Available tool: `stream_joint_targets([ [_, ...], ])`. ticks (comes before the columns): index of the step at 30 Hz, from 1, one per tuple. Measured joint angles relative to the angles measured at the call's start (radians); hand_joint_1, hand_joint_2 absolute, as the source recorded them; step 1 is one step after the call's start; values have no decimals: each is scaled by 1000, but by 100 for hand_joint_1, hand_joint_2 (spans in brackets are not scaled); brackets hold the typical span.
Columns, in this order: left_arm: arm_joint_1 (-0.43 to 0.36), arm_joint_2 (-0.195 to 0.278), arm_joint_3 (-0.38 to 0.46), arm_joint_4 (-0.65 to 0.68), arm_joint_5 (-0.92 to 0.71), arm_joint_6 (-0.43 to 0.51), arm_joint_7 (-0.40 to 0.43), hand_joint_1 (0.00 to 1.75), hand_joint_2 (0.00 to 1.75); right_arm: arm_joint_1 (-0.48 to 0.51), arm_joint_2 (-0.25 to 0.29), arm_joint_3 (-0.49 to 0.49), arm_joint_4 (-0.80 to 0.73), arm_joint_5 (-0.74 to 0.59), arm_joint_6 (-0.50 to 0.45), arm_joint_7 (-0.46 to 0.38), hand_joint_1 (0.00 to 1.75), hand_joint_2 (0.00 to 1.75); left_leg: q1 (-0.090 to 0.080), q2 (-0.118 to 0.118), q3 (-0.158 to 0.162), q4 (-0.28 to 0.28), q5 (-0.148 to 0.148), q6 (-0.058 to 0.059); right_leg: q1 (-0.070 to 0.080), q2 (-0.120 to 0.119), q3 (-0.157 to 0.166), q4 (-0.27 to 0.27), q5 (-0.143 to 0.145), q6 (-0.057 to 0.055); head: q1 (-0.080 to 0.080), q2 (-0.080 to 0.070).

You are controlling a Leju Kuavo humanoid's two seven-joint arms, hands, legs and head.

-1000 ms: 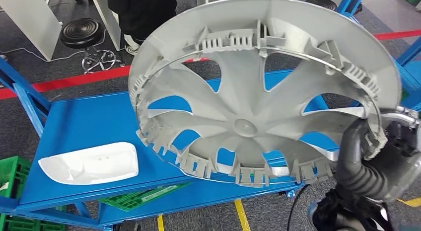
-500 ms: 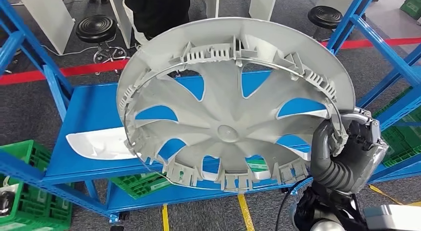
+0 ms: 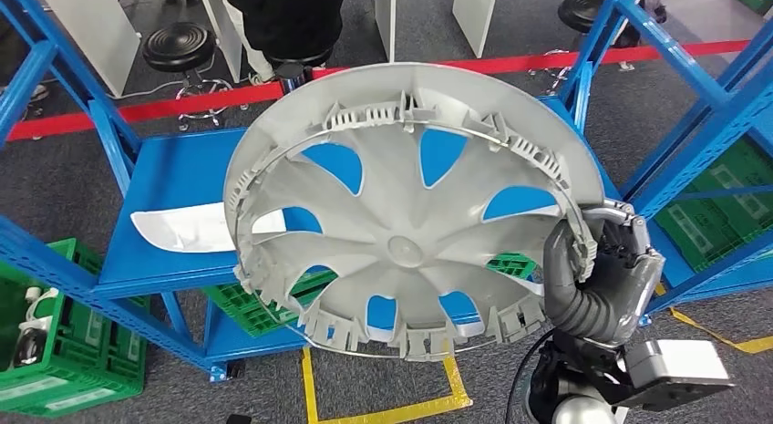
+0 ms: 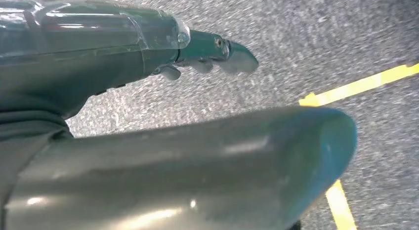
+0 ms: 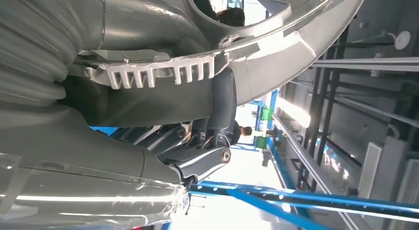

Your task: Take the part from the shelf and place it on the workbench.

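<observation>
A large grey wheel cover (image 3: 401,214), inner side with ribs and clips toward me, hangs tilted in the air in front of the blue shelf (image 3: 173,182). My right hand (image 3: 606,260) grips its rim at the lower right edge, thumb inside the rim and fingers behind it. In the right wrist view the fingers (image 5: 222,106) curl over the rim of the wheel cover (image 5: 276,47) beside a toothed clip. My left hand (image 4: 212,47) hangs over grey floor, its fingers loosely extended with nothing in them.
A white moulded part (image 3: 187,228) lies on the blue shelf. Green crates (image 3: 55,342) stand at the lower left and right (image 3: 720,214). Blue rack posts (image 3: 684,141) rise on the right. A person in black (image 3: 283,23) stands behind, near a black stool (image 3: 180,46). Yellow lines (image 3: 383,410) mark the floor.
The whole view has shifted: the shelf now sits further away and more of its frame shows. The wheel cover stays in my right hand, lower and more central in the picture.
</observation>
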Motion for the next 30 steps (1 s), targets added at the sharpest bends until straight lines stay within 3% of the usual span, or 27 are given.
stream_joint_targets([
  [2,0,-1,-8,0,-12,-10,6,0,0,1,0,0,9,-8,0,6,162,175,5,-5,-24,122,-91,-10,0,-3,-32,6,21,-2,-10,0],
  [3,0,-2,-14,0,-21,-16,11,0,0,1,0,0,13,-13,0,11,162,175,7,-5,-27,171,-104,-14,-1,-5,-50,10,31,0,-14,0],
  [5,0,-2,-28,0,-38,-21,18,0,0,4,0,0,24,-22,0,19,162,175,13,-5,4,195,-61,-23,-4,-8,-91,24,51,7,-18,0],
  [6,0,-3,-35,0,-43,-22,19,0,0,6,0,0,31,-26,0,19,162,175,17,-4,44,160,-30,-27,-6,-9,-112,34,59,12,-19,0],
  [7,-1,-5,-41,-1,-45,-21,18,0,0,10,0,-1,37,-30,0,15,162,175,21,-4,98,100,-20,-32,-8,-10,-132,47,64,18,-21,0],
  [9,-2,-10,-50,-2,-42,-14,14,0,0,18,-1,-7,49,-36,-1,0,162,175,23,-6,196,-33,-51,-28,-9,-10,-158,73,72,29,-22,0],
  [10,-2,-11,-52,-2,-38,-10,12,0,0,22,-2,-12,53,-39,-1,-6,162,175,21,-8,219,-72,-71,-21,-9,-11,-164,80,78,34,-20,0],
  [12,-1,-12,-54,-2,-29,-6,11,0,0,28,-3,-23,59,-45,-1,-10,162,175,17,-9,217,-87,-74,1,-12,-10,-170,86,88,45,-16,0],
  [13,0,-13,-54,-2,-25,-6,11,0,0,31,-4,-27,61,-47,-1,-10,162,175,16,-8,209,-86,-66,11,-15,-7,-175,95,75,50,-14,0],
  [14,1,-13,-55,-1,-22,-6,11,0,0,34,-5,-31,62,-48,-1,-9,162,175,16,-7,200,-86,-55,20,-17,-5,-182,117,44,55,-12,0],
  [17,0,-13,-60,-1,-21,-5,11,0,0,40,-9,-42,67,-50,-2,-8,162,175,10,-8,162,-85,-21,37,-20,0,-210,274,-96,65,3,0],
  [18,0,-13,-62,-1,-20,-5,11,0,0,40,-9,-45,70,-50,-2,-8,162,175,6,-8,147,-85,-9,39,-19,0,-212,325,-116,63,9,0],
  [19,1,-13,-63,-1,-20,-5,11,0,0,40,-10,-47,73,-51,-2,-8,162,175,1,-8,131,-84,3,40,-18,1,-204,351,-111,60,12,0],
  [20,1,-13,-63,-1,-20,-5,11,0,0,41,-10,-49,75,-51,-2,-8,162,175,-4,-8,116,-83,14,41,-17,1,-183,346,-89,53,15,0],
  [21,1,-13,-63,-1,-20,-5,11,0,0,40,-10,-50,77,-51,-2,-8,162,175,-8,-8,103,-83,25,41,-13,3,-148,308,-60,43,16,0],
  [23,1,-15,-64,-1,-20,-5,11,0,0,40,-10,-52,78,-51,-2,-8,162,175,-15,-8,84,-82,44,40,-1,7,-48,164,-31,18,16,0],
  [25,0,-19,-64,-1,-20,-5,11,0,0,39,-10,-53,77,-50,-2,-8,162,175,-16,-7,71,-82,63,33,11,10,23,48,-39,3,13,0],
  [27,1,-21,-64,-1,-20,-5,11,0,0,38,-10,-53,78,-49,-2,-8,162,175,-14,-5,60,-81,78,23,14,9,32,10,-36,-1,13,0],
  [28,1,-21,-64,-1,-20,-5,11,0,0,38,-10,-53,78,-49,-2,-8,162,175,-12,-4,53,-75,70,19,13,6,26,3,-27,-3,12,0],
  [29,2,-21,-65,-1,-20,-5,11,0,0,38,-11,-53,78,-49,-2,-8,162,175,-11,-4,43,-57,43,15,12,4,19,-4,-17,-7,11,0],
  [30,2,-21,-65,-1,-19,-5,11,0,0,38,-11,-53,78,-49,-2,-8,162,175,-9,-5,30,-20,-2,9,9,2,8,-9,-6,-10,6,0],
])
